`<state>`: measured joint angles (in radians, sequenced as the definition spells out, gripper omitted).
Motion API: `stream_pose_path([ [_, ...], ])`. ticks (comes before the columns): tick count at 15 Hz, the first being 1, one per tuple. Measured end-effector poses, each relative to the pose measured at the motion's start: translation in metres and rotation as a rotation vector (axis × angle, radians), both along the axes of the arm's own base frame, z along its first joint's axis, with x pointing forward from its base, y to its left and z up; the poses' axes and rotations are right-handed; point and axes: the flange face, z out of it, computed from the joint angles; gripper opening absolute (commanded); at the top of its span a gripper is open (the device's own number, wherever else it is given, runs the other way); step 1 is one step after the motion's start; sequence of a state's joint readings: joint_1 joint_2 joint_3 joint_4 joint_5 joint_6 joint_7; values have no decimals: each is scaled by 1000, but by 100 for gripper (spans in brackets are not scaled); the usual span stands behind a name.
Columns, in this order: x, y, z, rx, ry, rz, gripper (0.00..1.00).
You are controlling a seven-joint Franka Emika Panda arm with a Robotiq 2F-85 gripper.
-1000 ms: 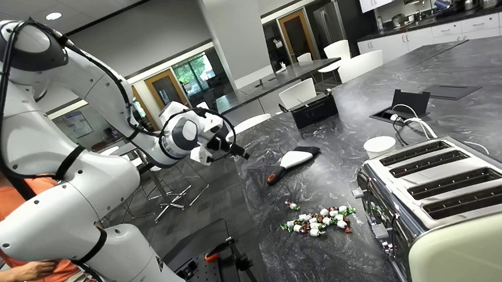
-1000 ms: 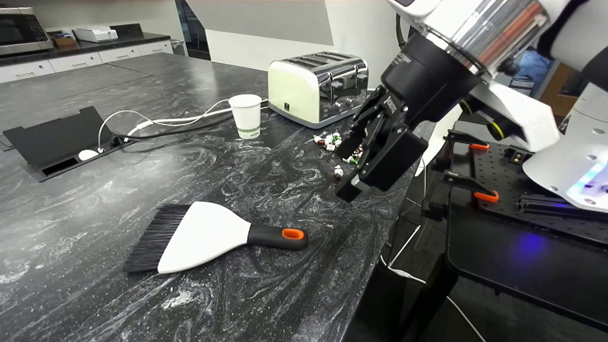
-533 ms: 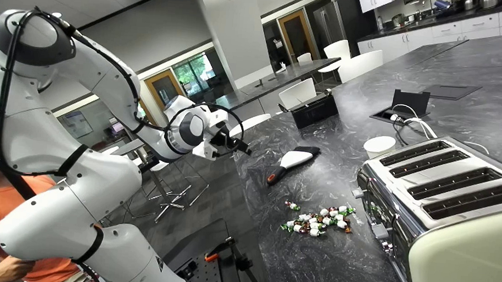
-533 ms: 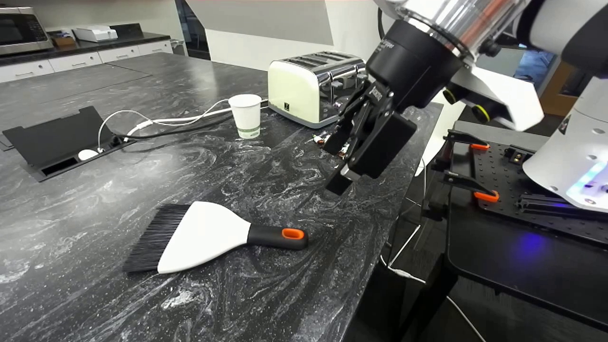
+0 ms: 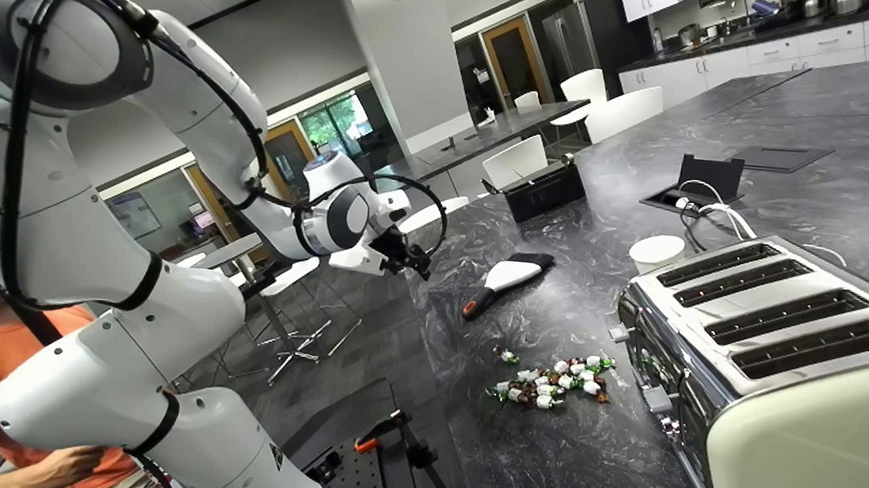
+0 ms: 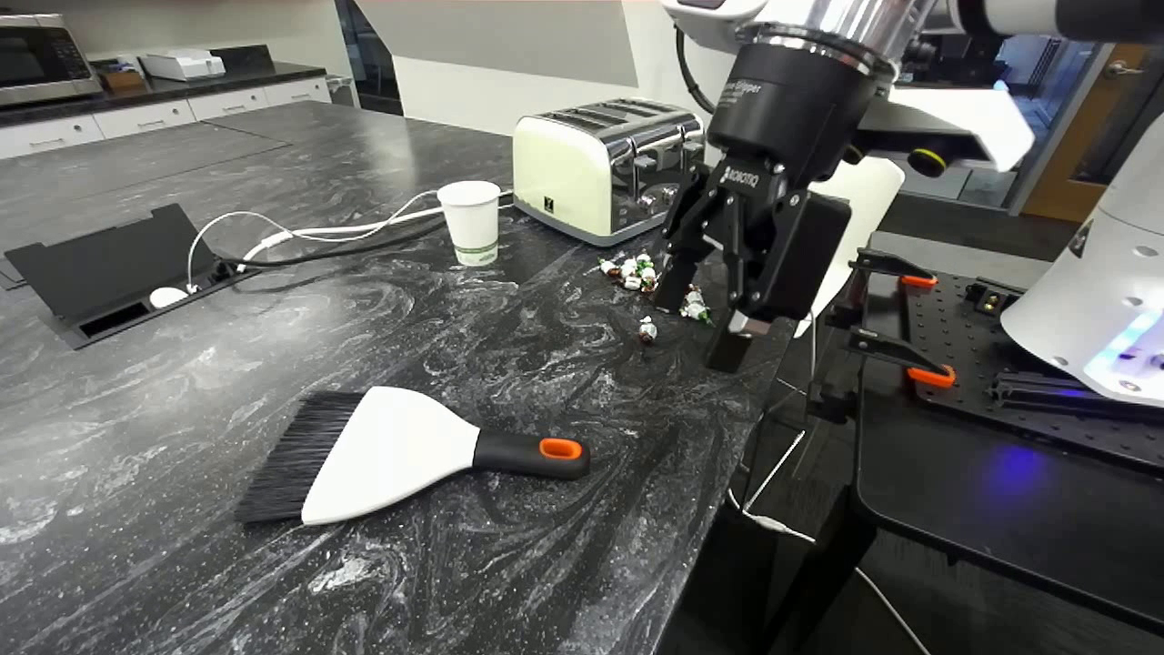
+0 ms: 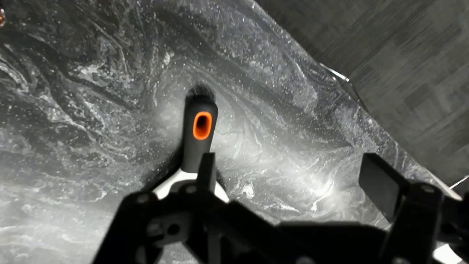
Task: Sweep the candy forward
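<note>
The candy (image 5: pixel 552 384) is a loose cluster of small white, green and brown wrapped pieces on the dark counter. It also shows in an exterior view (image 6: pixel 634 273), partly hidden behind the gripper. One piece lies a little apart from the cluster. A brush (image 6: pixel 391 459) with a white head, black bristles and a black handle with an orange-rimmed hole lies flat, apart from the candy; its handle shows in the wrist view (image 7: pixel 198 146). My gripper (image 7: pixel 291 161) is open and empty above the counter. In the wrist view its left finger overlaps the brush; the brush is not between the fingers.
A cream four-slot toaster (image 5: pixel 795 433) stands beside the candy. A white paper cup (image 6: pixel 471 223) and white cables (image 6: pixel 309 234) by an open outlet box (image 6: pixel 127 264) are further off. The counter edge (image 7: pixel 351 99) runs near the gripper. A person (image 5: pixel 7 364) sits behind the arm.
The gripper has turned to a more upright angle and swung, first left and then back right in an exterior view. It stays open. The brush and candy have not moved.
</note>
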<state>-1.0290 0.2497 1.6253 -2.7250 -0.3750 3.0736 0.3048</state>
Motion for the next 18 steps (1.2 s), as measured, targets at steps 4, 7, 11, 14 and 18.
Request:
stream_pose_path([
  [4,19,-4,-2,49,45,40,100],
  [7,30,7,2,149,-42,-8,100],
  [11,34,15,10,206,-209,-71,100],
  [14,42,12,17,168,-268,-107,100],
  [18,50,0,11,98,-307,-132,100],
])
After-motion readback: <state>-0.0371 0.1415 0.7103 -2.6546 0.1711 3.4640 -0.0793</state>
